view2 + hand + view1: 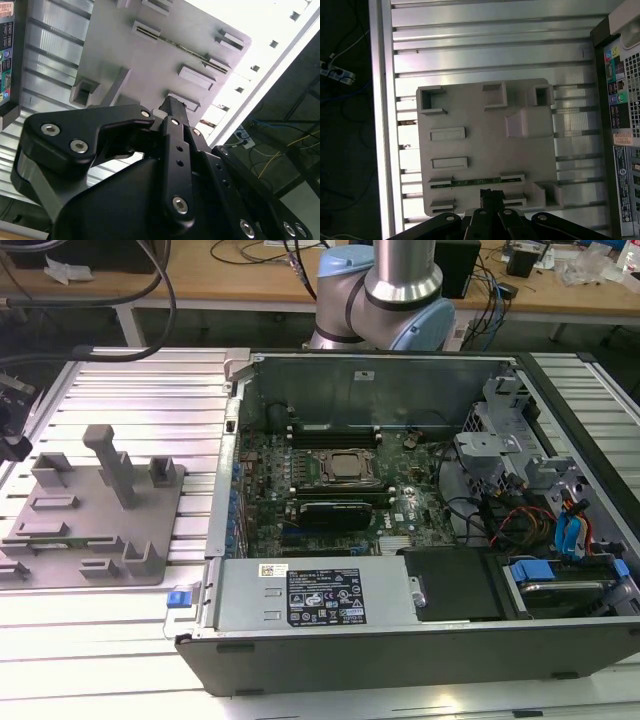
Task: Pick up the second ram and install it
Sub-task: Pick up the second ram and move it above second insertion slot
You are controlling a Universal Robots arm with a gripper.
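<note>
My end effector (491, 194) hangs over the grey fixture plate (475, 150) on the counter (470, 45), above the plate's edge. It is closed, with nothing in it. The second ram (470, 183) sits in the plate, its ends in two small holders, close to my tip but untouched. For a clean pick, I judge I should centre on the stick's middle, square to its length, and clamp its flat faces evenly.

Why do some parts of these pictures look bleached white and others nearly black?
Second wrist view: the table burns out white behind the dark gripper. First wrist view: its metal ribs throw bright bands beside the grey tray. Exterior view: glare along the table's near edge, shade inside the computer case.
</note>
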